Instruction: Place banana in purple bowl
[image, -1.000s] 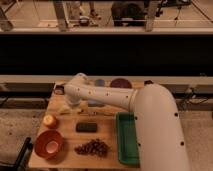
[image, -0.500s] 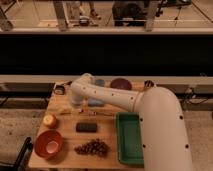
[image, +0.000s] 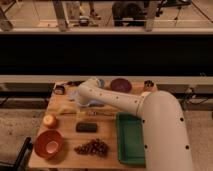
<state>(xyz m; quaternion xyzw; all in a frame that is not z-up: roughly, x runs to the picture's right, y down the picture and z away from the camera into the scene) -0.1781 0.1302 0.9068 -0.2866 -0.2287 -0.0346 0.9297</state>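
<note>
1. A wooden table (image: 67, 160) is seen from above and in front, with a white robot arm (image: 125, 102) reaching in from the near right corner toward the far left part of the table.
2. The gripper (image: 76, 101) is at the arm's end, low over the left half of the table, mostly hidden by the wrist. Whether it is spread or pressed together cannot be told.
3. The banana (image: 64, 111), a small pale yellow piece, lies on the table near the left edge, just beside the gripper on its near left side. Whether the two touch cannot be told.
4. The purple bowl (image: 121, 85) sits at the far edge, right of the middle, well apart from the banana.
5. A round yellow-orange fruit (image: 49, 120) sits by the left edge, nearer than the banana.
6. An orange-red bowl (image: 48, 143) stands in the near left corner.
7. A dark block (image: 86, 127) lies near the middle, with a bunch of dark grapes (image: 93, 147) by the near edge.
8. A green tray (image: 131, 142) lies on the right half, partly under the arm.
</note>
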